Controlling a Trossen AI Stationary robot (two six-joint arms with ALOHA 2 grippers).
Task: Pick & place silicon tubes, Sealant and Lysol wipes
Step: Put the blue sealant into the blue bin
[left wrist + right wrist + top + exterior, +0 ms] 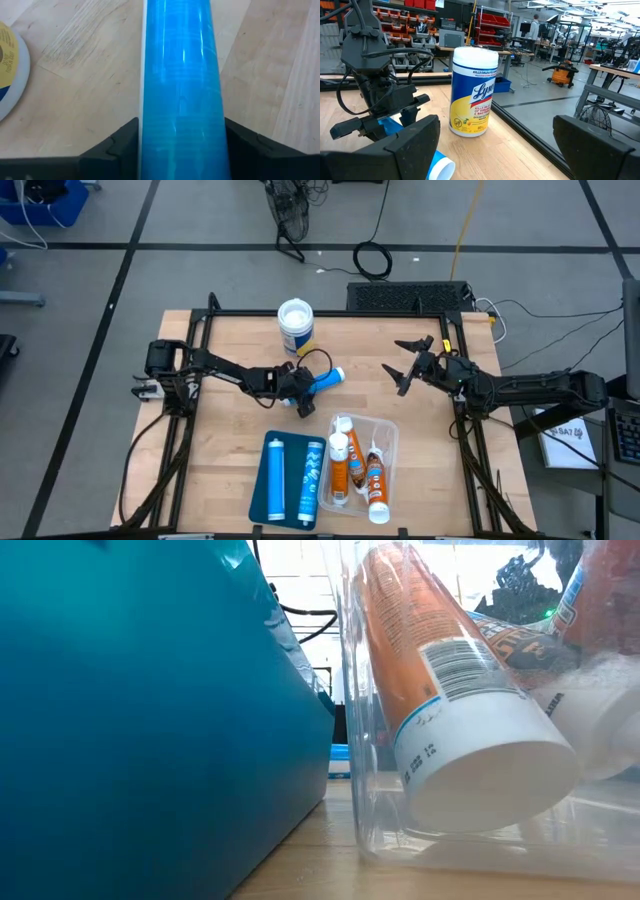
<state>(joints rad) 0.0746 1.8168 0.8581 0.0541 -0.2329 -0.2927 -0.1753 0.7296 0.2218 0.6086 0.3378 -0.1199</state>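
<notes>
Left wrist view gives you the step in hand: a blue tube lies lengthwise between the left gripper's fingers, which sit tight against its two sides, so the left gripper is clamped on the blue tube. From above, that tube is near the middle of the table, just in front of the wipes canister, which stands upright by the far edge and is untouched.

Nearer the front you have a blue tray already holding two blue tubes, and beside it a clear bin holding the orange-and-white tubes. I judge you are partway through: the tubes are nearly sorted and this blue one belongs with its mates.

Your next move calls for lifting it clear of the wood, carrying it toward the tray, and turning it to lie parallel with the two there; watch the canister close behind.

The right gripper hovers over the table's right side, jaws wide apart, facing the canister.
</notes>
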